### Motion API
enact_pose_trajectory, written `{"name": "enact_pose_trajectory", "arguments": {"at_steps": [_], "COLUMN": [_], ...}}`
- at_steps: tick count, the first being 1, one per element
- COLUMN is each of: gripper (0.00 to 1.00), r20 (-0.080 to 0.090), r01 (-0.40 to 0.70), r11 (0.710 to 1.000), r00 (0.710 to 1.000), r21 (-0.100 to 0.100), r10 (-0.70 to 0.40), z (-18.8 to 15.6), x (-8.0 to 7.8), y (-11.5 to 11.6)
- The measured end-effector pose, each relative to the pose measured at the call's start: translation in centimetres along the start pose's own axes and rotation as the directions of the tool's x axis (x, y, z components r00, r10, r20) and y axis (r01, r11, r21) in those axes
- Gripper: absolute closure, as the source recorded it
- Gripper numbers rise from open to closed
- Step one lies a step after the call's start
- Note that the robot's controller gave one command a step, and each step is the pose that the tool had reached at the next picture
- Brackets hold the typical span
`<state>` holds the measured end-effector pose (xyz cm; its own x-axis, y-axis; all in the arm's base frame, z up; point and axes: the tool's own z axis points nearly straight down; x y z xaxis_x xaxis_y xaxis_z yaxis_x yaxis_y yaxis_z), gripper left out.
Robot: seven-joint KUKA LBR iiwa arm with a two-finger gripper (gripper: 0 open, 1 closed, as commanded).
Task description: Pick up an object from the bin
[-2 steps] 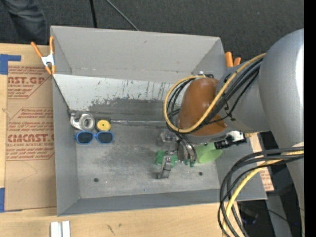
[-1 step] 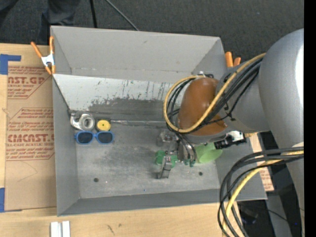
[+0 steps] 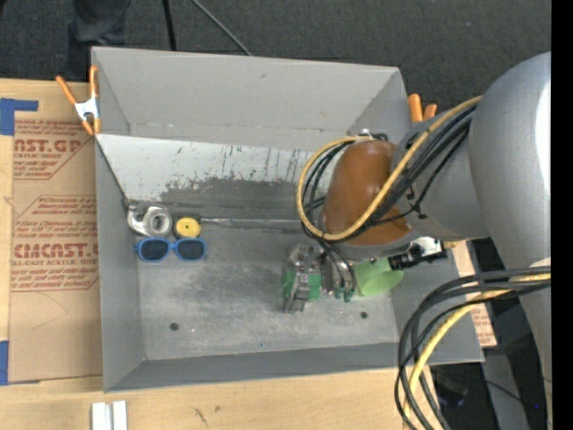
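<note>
The grey bin's [image 3: 251,365] front wall slopes down at the bottom of the frame and is bare. Beyond it lies the flat floor [image 3: 224,303], dull and scuffed, with a few small dark specks and a wide open stretch across the lower left and middle.

In the lower right part of the floor the gripper [image 3: 315,289] is down at floor level, over a green thing [image 3: 380,280]. Its pale green part sticks out to the right of the gripper and darker green bits show at the gripper's left side. Whether the gripper is wide or narrow, or holds the green thing, I cannot tell. The right wall is near this spot, so there is little room on that side.

Above the gripper sits the orange-brown cover [image 3: 363,191] on the wrist, looped round by yellow and black cables [image 3: 312,182], and the thick pale arm [image 3: 510,150] comes in from the right edge of the frame.

Well apart, at the left of the floor, blue sunglasses [image 3: 170,250] lie flat. Just behind them are a small yellow disc [image 3: 186,228] and a silvery ring [image 3: 150,219], close to the left wall.

Farthest off, the back wall [image 3: 242,97] rises toward the top of the frame, with dark scratches on its lower part.
</note>
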<state>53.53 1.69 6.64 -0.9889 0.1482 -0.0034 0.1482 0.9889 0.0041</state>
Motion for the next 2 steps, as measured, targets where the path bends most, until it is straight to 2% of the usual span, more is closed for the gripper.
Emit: {"name": "enact_pose_trajectory", "arguments": {"at_steps": [1,2], "gripper": [1.0,1.0], "r20": [-0.001,0.004], "r01": [0.001,0.002], "r11": [1.0,1.0], "r00": [1.0,1.0], "r21": [0.002,0.002], "r10": [-0.001,-0.002], "z": [-2.3,-9.1], "x": [-0.1,-0.3], "y": [0.1,0.3]}}
